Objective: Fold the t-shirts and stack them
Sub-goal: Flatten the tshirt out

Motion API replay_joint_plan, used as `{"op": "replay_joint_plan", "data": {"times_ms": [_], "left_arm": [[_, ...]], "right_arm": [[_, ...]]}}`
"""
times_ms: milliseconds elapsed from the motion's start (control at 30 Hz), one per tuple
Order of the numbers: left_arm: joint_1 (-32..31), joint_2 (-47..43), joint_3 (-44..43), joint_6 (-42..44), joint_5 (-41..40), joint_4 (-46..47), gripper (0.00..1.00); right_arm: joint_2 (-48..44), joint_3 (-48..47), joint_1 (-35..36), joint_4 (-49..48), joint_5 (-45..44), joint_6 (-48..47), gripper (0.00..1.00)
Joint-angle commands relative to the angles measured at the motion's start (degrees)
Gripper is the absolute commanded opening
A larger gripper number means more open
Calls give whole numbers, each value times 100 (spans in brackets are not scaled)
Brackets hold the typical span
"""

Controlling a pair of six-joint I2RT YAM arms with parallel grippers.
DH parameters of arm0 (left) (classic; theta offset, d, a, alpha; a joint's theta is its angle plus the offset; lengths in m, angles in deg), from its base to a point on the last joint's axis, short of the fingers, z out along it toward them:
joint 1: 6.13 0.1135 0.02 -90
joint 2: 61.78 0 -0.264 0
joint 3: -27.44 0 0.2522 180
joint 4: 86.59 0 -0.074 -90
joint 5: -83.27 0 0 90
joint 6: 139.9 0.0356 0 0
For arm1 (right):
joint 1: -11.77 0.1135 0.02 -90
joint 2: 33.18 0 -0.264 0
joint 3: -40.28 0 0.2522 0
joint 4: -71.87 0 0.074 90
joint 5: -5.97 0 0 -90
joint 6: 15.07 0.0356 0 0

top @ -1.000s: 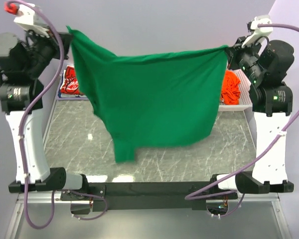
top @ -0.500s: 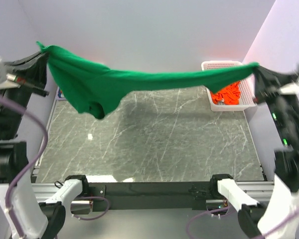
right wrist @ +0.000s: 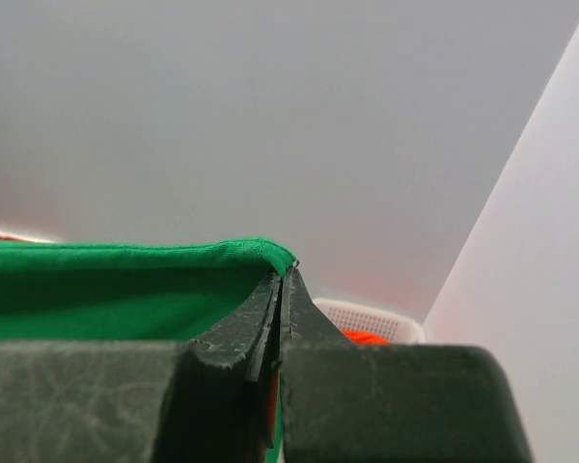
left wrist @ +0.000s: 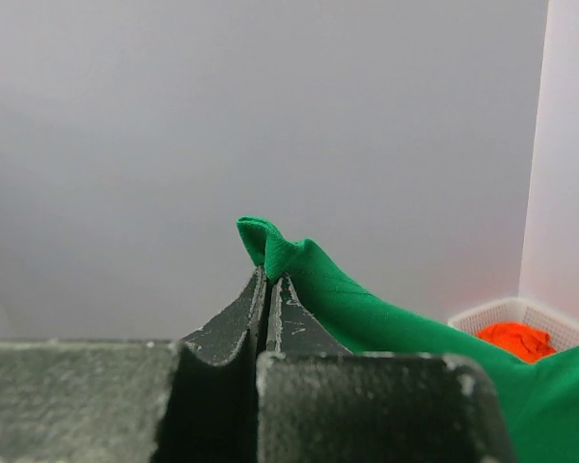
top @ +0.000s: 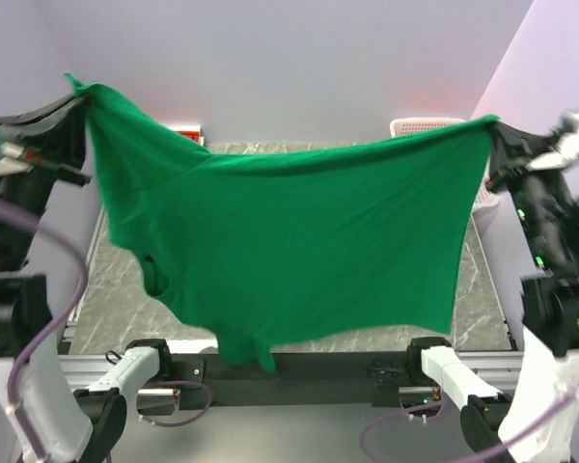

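left and right wrist: I'm seeing orange t-shirt lying in basket
green t-shirt: hanging spread wide over desk
grip: my left gripper, right gripper are clamping its corners

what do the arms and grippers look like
White lower links, black joint housings on the left arm and right arm, purple cables looping along both. The left gripper and right gripper have dark, scuffed, wedge-shaped fingers. Small green lights dot the right arm.

left hand: raised high, clamped tight | right hand: raised high, clamped tight
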Motion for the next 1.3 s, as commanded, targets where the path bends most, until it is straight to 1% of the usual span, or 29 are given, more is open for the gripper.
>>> {"op": "replay_joint_plan", "data": {"times_ms": [0, 100, 200, 267, 300, 333, 400, 467, 500, 533, 567, 667, 700, 767, 833, 933, 1000, 1067, 1133, 1167, 1233, 1267], "left_arm": [[5, 365, 451, 74, 150, 271, 1], [5, 549, 934, 92, 238, 517, 1], [5, 900, 1252, 127, 300, 921, 1], [5, 1383, 1253, 57, 423, 1150, 1], [5, 1567, 1149, 48, 501, 1229, 1], [5, 1934, 1104, 31, 650, 1500, 1], [5, 2270, 1008, 48, 600, 1905, 1], [5, 2833, 762, 31, 450, 2370, 1], [13, 3017, 387, 13, 406, 2512, 1], [22, 3367, 209, 22, 397, 2705, 1], [48, 3536, -132, 48, 423, 3142, 1], [66, 4143, -521, 66, 274, 3856, 1], [84, 4301, -783, 31, 161, 4249, 1], [136, 4758, -1048, -127, 107, 4603, 1], [154, 5074, -1225, -189, 46, 5235, 1], [180, 5382, -1278, -189, -148, 5824, 1], [224, 5506, -1304, -233, -96, 5905, 1], [242, 5568, -1182, -155, 176, 5775, 1], [251, 5481, -630, -23, 430, 5713, 1], [251, 5419, -53, 39, 528, 5669, 1], [242, 5244, 591, 205, 703, 5660, 1], [251, 5191, 1194, 250, 757, 5660, 1]], "right_arm": [[386, 465, -11, -531, -93, -180, 0], [597, 852, -11, -795, -66, -233, 0], [1097, 1090, -11, -1067, -49, -233, 0], [1370, 1091, -11, -1287, -22, -198, 0], [1694, 961, -2, -1349, -31, -146, 0], [1888, 855, -2, -1445, -49, -128, 0], [2458, 400, -2, -1568, -154, -58, 0], [2837, 21, -2, -1727, -312, -5, 0], [3205, -434, -20, -1762, -356, 82, 0], [3391, -673, -20, -1797, -478, 136, 0], [3550, -1102, -20, -1850, -549, 162, 0], [4121, -1632, -20, -2148, -804, 303, 0], [4410, -1999, -29, -2192, -848, 355, 0], [4684, -2387, -20, -2395, -945, 400, 0], [5000, -2521, -20, -2692, -1058, 391, 0], [5300, -2504, -20, -3140, -1217, 321, 0], [5475, -2425, -29, -3291, -1218, 286, 0], [5546, -2119, -29, -3502, -1139, 268, 0], [5608, -1819, -37, -3677, -928, 224, 0], [5660, -1653, -29, -3626, -736, 163, 0], [5818, -1485, -11, -3564, -464, 162, 0], [5845, -1240, -11, -3564, -384, 154, 0]]}}
